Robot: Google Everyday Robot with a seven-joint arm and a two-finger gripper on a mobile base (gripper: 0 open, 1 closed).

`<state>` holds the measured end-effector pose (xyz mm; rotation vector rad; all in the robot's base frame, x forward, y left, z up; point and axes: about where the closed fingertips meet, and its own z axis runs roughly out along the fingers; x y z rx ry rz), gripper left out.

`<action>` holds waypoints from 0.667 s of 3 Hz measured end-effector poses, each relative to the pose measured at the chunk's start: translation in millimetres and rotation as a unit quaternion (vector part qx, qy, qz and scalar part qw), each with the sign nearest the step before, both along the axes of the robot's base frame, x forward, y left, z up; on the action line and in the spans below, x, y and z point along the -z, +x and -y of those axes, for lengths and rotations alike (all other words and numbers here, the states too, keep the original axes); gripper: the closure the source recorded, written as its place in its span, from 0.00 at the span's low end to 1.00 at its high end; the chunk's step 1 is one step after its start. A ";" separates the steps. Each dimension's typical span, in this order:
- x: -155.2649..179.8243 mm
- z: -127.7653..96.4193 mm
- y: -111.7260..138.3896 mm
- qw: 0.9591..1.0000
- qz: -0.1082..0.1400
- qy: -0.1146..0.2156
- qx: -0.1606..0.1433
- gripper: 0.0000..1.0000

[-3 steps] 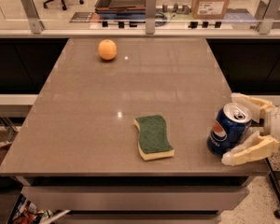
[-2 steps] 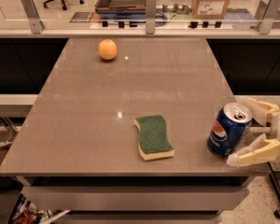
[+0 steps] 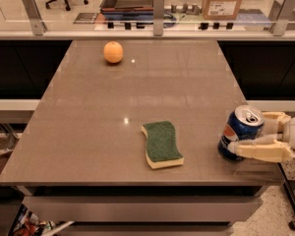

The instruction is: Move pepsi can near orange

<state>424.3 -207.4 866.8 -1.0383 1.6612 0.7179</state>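
The grey-brown rectangular tabletop (image 3: 137, 92) fills the view. At its near right corner we see the cream-coloured two-finger gripper (image 3: 250, 136). Its fingers have drawn closer together over the last second and are still closing on either side of the can. The green-and-yellow sponge (image 3: 161, 144) lies flat near the front edge, left of the gripper. The blue aluminium pepsi can (image 3: 238, 129) stands upright where it was, unlifted. The round orange (image 3: 113, 52) sits at the far left, well apart. We judge the grasp not yet complete and the carry not yet begun.
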 end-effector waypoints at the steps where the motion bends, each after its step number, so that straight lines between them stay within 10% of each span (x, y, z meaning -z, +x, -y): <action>1: -0.8 -2.1 0.1 1.000 0.001 0.000 -0.002 0.64; 2: -1.7 -4.3 0.2 1.000 0.001 -0.001 -0.004 0.88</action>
